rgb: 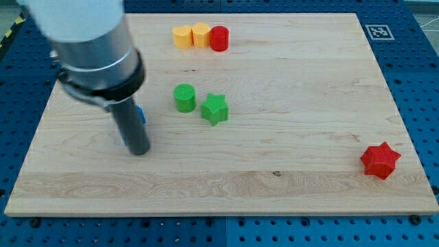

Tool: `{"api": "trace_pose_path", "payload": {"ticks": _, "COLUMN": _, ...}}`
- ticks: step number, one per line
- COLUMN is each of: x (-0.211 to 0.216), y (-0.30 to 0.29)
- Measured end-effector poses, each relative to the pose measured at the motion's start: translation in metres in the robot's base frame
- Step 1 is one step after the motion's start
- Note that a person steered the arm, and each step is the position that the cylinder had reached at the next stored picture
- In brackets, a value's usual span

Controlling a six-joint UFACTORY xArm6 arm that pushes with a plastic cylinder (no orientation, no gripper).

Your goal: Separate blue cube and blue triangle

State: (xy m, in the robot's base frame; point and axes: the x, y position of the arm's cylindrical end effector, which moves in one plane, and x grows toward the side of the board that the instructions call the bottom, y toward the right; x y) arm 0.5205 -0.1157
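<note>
My tip (pixel 140 151) rests on the wooden board (pixel 274 178) at the view's left. A small sliver of a blue block (pixel 142 115) shows just to the right of the rod, above the tip; its shape cannot be made out. The rod and the arm's body hide the rest of it. A second bit of blue shows at the rod's left edge, just above the tip.
A green cylinder (pixel 184 97) and a green star (pixel 215 108) sit right of the rod. A yellow block (pixel 182 36), a yellow cylinder (pixel 201 33) and a red cylinder (pixel 219 38) line up at the top. A red star (pixel 380 160) lies at the lower right.
</note>
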Motion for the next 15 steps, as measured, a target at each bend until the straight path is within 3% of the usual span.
{"api": "trace_pose_path", "payload": {"ticks": 2, "x": -0.029, "y": 0.003}}
{"api": "trace_pose_path", "payload": {"ticks": 3, "x": -0.003, "y": 0.017}}
{"api": "trace_pose_path", "payload": {"ticks": 4, "x": 0.078, "y": 0.033}}
{"api": "trace_pose_path", "payload": {"ticks": 5, "x": 0.086, "y": 0.023}}
{"api": "trace_pose_path", "payload": {"ticks": 7, "x": 0.026, "y": 0.0}}
{"api": "trace_pose_path", "payload": {"ticks": 10, "x": 0.032, "y": -0.057}}
{"api": "trace_pose_path", "payload": {"ticks": 11, "x": -0.009, "y": -0.056}}
{"api": "trace_pose_path", "payload": {"ticks": 12, "x": -0.016, "y": -0.054}}
{"api": "trace_pose_path", "payload": {"ticks": 14, "x": -0.075, "y": -0.024}}
{"api": "trace_pose_path", "payload": {"ticks": 15, "x": -0.078, "y": -0.022}}
